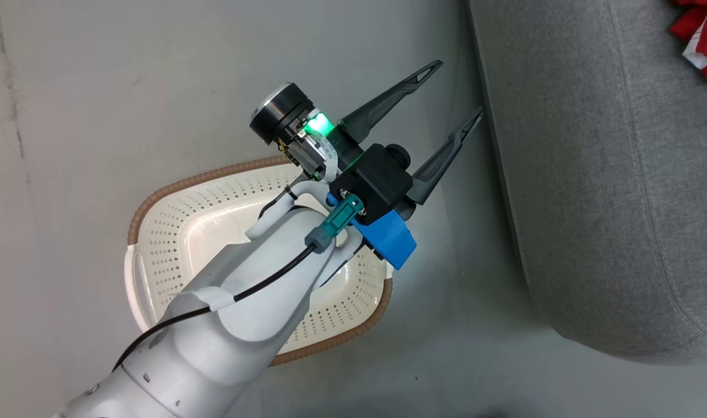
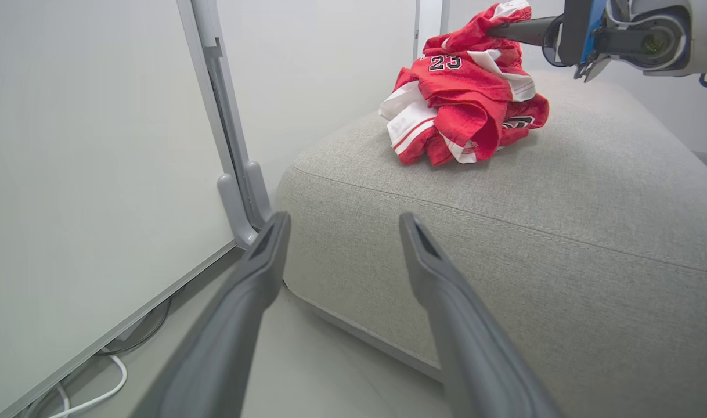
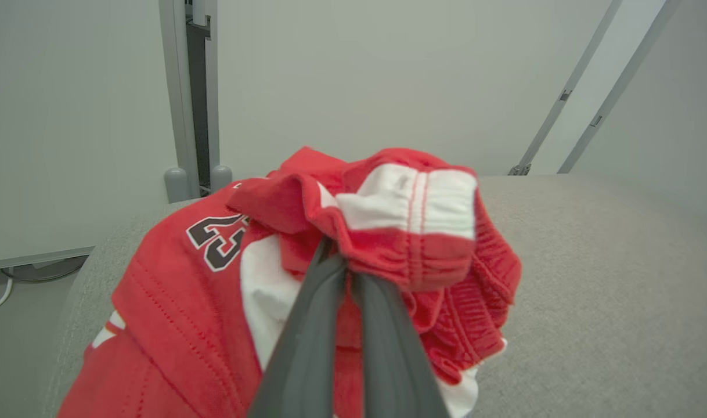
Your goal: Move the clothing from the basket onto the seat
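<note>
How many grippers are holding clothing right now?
1. The right gripper is shut on the clothing heaped on the seat. The left gripper is open and empty, over the floor between the basket and the seat.

Red clothing (image 2: 469,98) with white trim and a black 23, grey seat (image 2: 562,220), cream perforated basket (image 1: 156,261) rimmed brown.

White forearm (image 1: 237,307), black cable (image 1: 266,281), dark left end effector (image 1: 457,89).
</note>
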Available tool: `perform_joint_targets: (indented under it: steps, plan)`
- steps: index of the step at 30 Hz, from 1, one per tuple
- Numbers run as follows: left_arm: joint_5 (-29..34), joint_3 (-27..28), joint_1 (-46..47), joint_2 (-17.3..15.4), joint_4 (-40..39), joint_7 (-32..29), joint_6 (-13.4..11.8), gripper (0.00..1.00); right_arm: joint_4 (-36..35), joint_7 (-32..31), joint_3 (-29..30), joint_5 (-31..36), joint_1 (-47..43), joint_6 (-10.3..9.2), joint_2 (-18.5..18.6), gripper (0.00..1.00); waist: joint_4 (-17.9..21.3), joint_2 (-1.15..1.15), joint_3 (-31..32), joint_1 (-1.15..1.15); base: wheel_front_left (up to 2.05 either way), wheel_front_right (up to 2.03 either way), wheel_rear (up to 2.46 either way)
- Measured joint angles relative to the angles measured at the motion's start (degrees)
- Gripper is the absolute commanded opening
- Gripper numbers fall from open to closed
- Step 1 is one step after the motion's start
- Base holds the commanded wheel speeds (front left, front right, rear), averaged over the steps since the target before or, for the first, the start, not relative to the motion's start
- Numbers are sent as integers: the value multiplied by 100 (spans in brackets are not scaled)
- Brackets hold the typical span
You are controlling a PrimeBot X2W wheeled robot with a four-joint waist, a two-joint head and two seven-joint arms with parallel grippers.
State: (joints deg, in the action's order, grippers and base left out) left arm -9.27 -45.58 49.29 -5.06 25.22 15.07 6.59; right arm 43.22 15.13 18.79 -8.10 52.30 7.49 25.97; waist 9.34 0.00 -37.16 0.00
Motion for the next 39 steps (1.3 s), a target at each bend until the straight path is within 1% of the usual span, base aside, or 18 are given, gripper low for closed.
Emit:
perform_joint_targets:
  steps: [1, 2, 6, 12, 15, 19, 24, 29, 34, 39]
  plan:
    - [-16, 4, 0, -7, 3, 0, -5, 100, -5, 0, 29, 3, -19, 0, -16, 61, 6, 0, 32, 0, 0, 0, 0]
    - [-24, 10, -3, -7, 2, 0, -11, 100, -36, 0, 76, 7, -54, 0, -31, 100, 12, 0, 70, 0, 0, 0, 0]
    - [-79, 31, -125, 0, -24, 0, -49, 100, -220, 1, 180, 54, -384, 0, -170, 100, 38, 0, 287, 0, 0, 0, 0]
    - [-153, 125, -402, 9, -103, 0, -103, 100, -745, 1, 396, 133, -1198, 0, -497, 100, 75, 0, 739, 0, 0, 0, 0]
    - [-202, 215, -585, 9, -153, 0, -146, 100, -976, 0, 400, 201, -1623, -1, -611, 100, 81, 0, 995, 0, 0, 0, 0]
    - [-271, 378, -891, -16, -243, 0, -224, 100, -1473, 1, 338, 188, -2072, -1, -760, 100, 66, 0, 1349, -1, 0, 0, 0]
    - [-343, 677, -1361, -125, -381, 0, -371, 100, -2213, 0, -65, 87, -2697, 0, -954, 100, -12, 0, 1780, -1, 0, 0, 0]
    - [-386, 1083, -1831, -237, -582, -1, -535, 100, -2831, 1, -514, 10, -3147, -1, -1256, 100, -201, 0, 2133, -1, 0, 0, 0]
    - [-393, 1619, -2326, -375, -816, 0, -697, 100, -3159, 0, -975, -21, -3408, 0, -1477, 100, -453, 0, 2425, -2, 0, 0, 0]
    - [-377, 2220, -2800, -424, -1110, 0, -814, 100, -3344, 0, -1223, -108, -3662, 0, -1624, 100, -703, 0, 2728, -2, 0, 0, 0]
